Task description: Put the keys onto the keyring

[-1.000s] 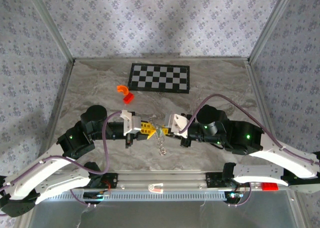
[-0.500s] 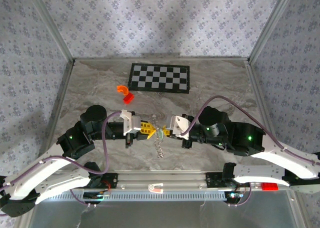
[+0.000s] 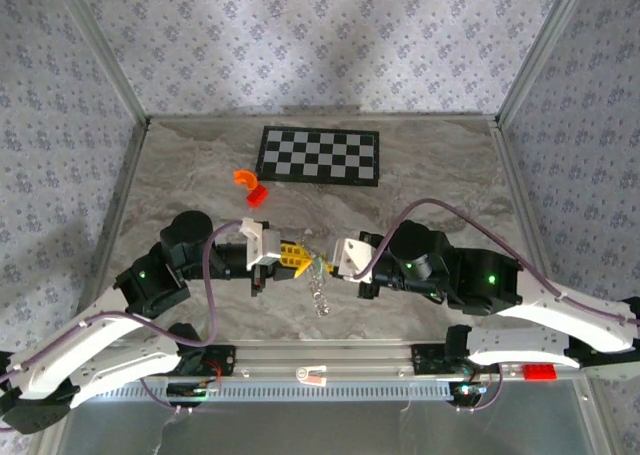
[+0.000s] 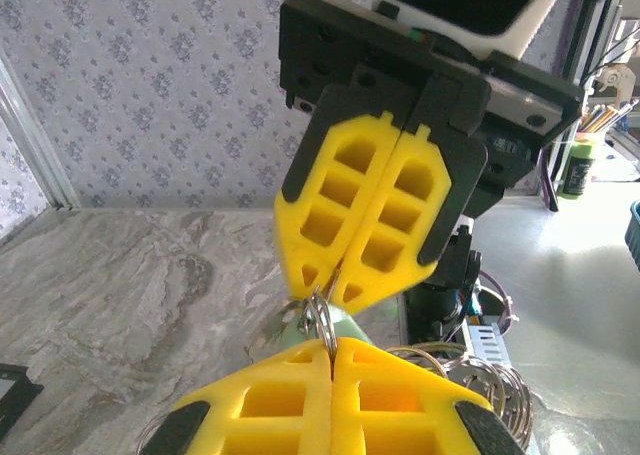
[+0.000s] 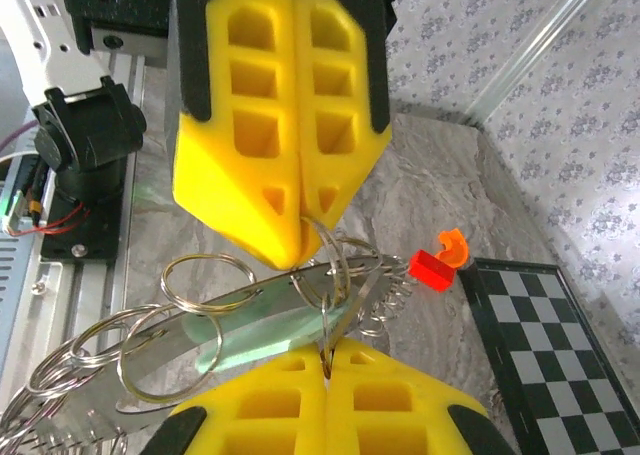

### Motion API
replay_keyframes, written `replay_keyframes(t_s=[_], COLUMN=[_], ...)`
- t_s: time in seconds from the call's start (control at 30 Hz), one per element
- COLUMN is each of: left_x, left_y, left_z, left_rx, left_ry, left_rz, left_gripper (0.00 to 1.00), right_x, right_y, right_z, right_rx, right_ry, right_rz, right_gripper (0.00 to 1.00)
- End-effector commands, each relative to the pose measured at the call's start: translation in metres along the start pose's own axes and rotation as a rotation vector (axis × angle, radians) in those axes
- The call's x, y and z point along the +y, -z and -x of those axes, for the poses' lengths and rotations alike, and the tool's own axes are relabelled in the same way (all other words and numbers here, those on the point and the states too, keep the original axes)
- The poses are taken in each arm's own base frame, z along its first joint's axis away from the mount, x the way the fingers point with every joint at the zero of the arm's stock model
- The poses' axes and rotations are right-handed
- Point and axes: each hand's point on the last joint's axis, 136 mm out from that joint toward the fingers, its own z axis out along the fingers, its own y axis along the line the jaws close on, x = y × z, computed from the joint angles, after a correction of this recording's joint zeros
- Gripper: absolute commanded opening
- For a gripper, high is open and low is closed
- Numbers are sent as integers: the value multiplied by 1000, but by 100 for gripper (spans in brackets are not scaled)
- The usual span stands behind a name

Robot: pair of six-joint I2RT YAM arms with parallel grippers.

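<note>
While hanging clear of the table (image 3: pixel 430 175), clamped from two sides. Shut tight with the left gripper (image 3: pixel 305 263) on a wire loop of the keyring (image 3: pixel 320 291), pads pressed together. Shut likewise with the right gripper (image 3: pixel 330 266), tip to tip with the left, on the same bundle of rings. Trailing below both sets of fingertips as a silvery chain. Lying between the two tips, against the rings: the key (image 5: pixel 262 341), pale teal. Judged midway: gathered and lined up, yet cannot tell whether threaded onto a ring. Left, probably: slipping on, letting go.
</note>
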Motion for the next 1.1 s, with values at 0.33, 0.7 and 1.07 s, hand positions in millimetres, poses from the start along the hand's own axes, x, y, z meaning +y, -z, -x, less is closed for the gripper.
replay_keyframes(t_s=[0.33, 0.7, 1.07], left_x=[-3, -4, -6], left_y=[4, 5, 7], left_z=[28, 28, 30], left_rx=[-128, -138, -163], left_ry=[-51, -54, -58], left_rz=[-6, -6, -12], left_gripper=[0, 0, 0], right_x=[12, 11, 3], right_y=[-13, -5, 14], right_z=[0, 2, 13], right_rx=[-24, -54, -128], right_ry=[50, 46, -8], right_rz=[12, -7, -42], right_gripper=[0, 5, 33])
